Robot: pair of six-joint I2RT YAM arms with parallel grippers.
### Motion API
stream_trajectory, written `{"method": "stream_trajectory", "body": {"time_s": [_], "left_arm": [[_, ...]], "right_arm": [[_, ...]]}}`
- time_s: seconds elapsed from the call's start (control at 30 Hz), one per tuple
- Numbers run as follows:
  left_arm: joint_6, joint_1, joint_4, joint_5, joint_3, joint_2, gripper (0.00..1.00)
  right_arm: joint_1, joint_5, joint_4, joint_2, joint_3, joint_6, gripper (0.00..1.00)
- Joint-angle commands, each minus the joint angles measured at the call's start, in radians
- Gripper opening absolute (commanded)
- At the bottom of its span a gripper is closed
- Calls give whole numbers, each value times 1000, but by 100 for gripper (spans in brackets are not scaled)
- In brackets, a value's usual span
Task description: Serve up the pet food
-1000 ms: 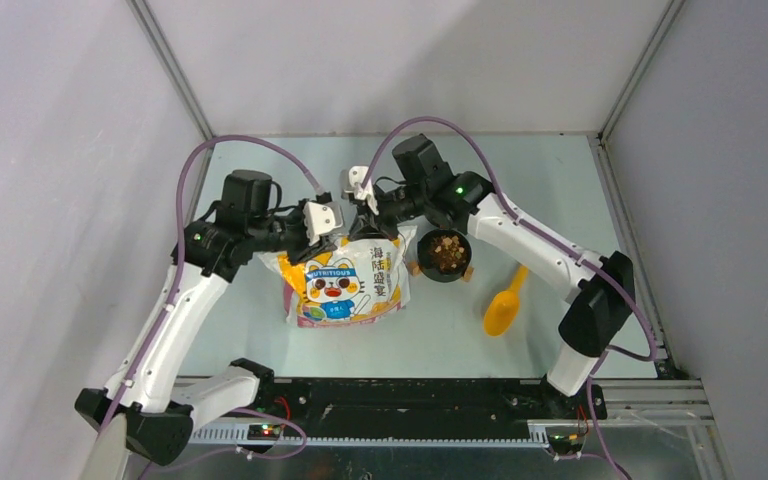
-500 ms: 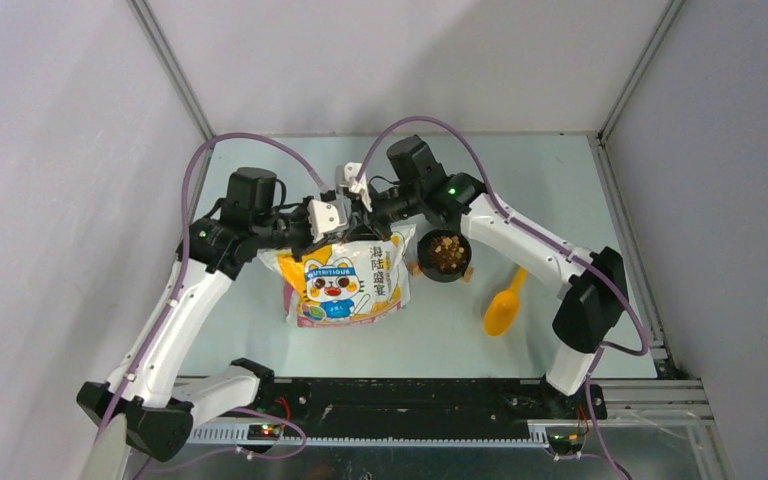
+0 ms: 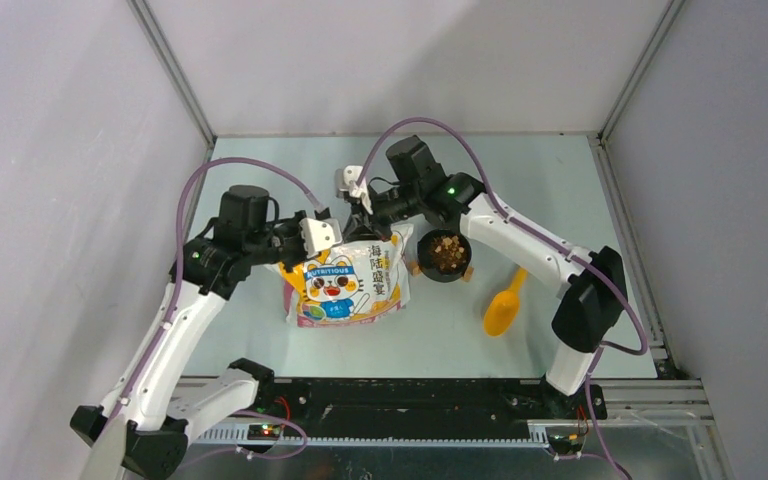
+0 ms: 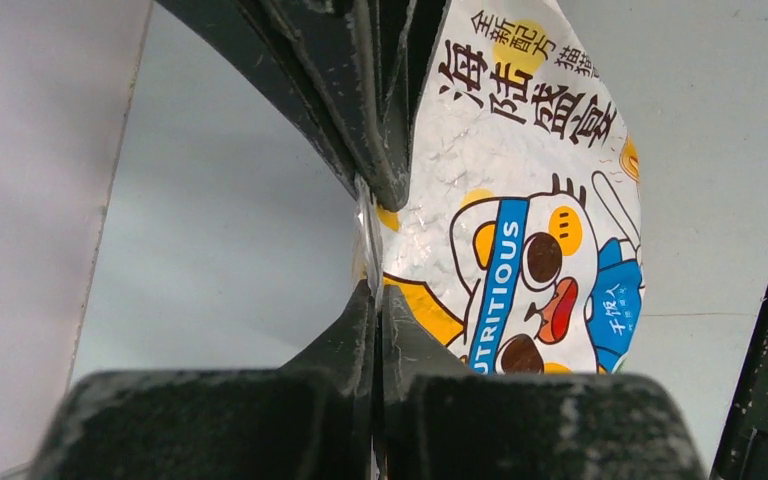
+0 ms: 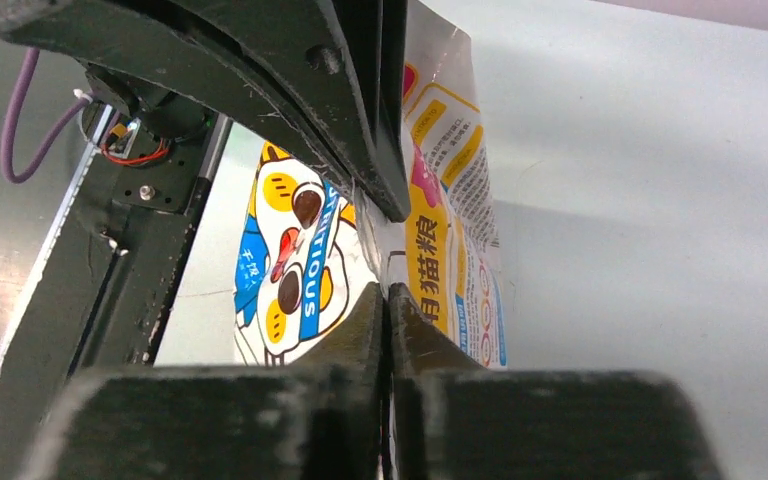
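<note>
Brown and tan pet food (image 3: 447, 249) fills a black bowl (image 3: 428, 267) right of the bag. The cartoon-cat bag (image 3: 345, 283) stands near the table's middle, its top edge pinched from both sides. My left gripper (image 3: 312, 246) is shut on the bag's upper left edge; the bag (image 4: 520, 190) fills the left wrist view beside the closed jaws (image 4: 372, 240). My right gripper (image 3: 363, 222) is shut on the bag's upper right edge; the right wrist view shows the bag (image 5: 440, 230) between its closed jaws (image 5: 384, 250).
A yellow plastic scoop (image 3: 503, 308) lies on the table right of the bowl, handle pointing toward the back. Grey walls enclose the table on three sides. The black rail (image 3: 410, 395) with the arm bases runs along the near edge.
The left arm has shifted only slightly, and the bag has stayed in place. The right gripper has hardly moved. Bowl and scoop have not moved.
</note>
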State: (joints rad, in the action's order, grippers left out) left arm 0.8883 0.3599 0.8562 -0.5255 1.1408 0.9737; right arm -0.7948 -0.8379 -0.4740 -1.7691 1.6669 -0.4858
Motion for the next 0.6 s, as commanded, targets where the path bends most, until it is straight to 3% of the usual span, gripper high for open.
{"method": "stream_trajectory", "body": {"time_s": [0.0, 0.03, 0.1, 0.13, 0.17, 0.27, 0.3, 0.33, 0.37, 0.4, 0.5, 0.57], "left_arm": [[-61, -20, -19, 40, -10, -42, 0], [-65, -21, -22, 43, -7, -46, 0], [-68, -25, -19, 46, 0, -48, 0], [-67, -26, -16, 49, 3, -50, 0], [-66, -27, -15, 50, 4, -51, 0], [-66, -30, -11, 49, 12, -52, 0], [-65, -30, -11, 49, 13, -51, 0], [-65, -30, -9, 49, 17, -49, 0], [-66, -30, -8, 48, 19, -48, 0], [-65, -30, -4, 47, 25, -47, 0], [-61, -30, 5, 49, 35, -39, 0], [-60, -30, 10, 53, 42, -36, 0]], "right_arm": [[13, 52, -105, 47, 30, -127, 14], [13, 72, -126, 60, 27, -149, 33], [19, 124, -172, 76, 23, -212, 38], [24, 141, -194, 79, 31, -254, 32], [40, 142, -245, 80, 38, -270, 7], [91, 114, -299, 96, 47, -266, 0], [108, 118, -296, 104, 40, -260, 3], [116, 141, -277, 125, 17, -245, 13], [127, 156, -265, 137, 4, -238, 31], [130, 180, -257, 156, -15, -242, 34], [168, 173, -291, 174, -10, -263, 19], [197, 130, -331, 177, 4, -279, 1]]}}
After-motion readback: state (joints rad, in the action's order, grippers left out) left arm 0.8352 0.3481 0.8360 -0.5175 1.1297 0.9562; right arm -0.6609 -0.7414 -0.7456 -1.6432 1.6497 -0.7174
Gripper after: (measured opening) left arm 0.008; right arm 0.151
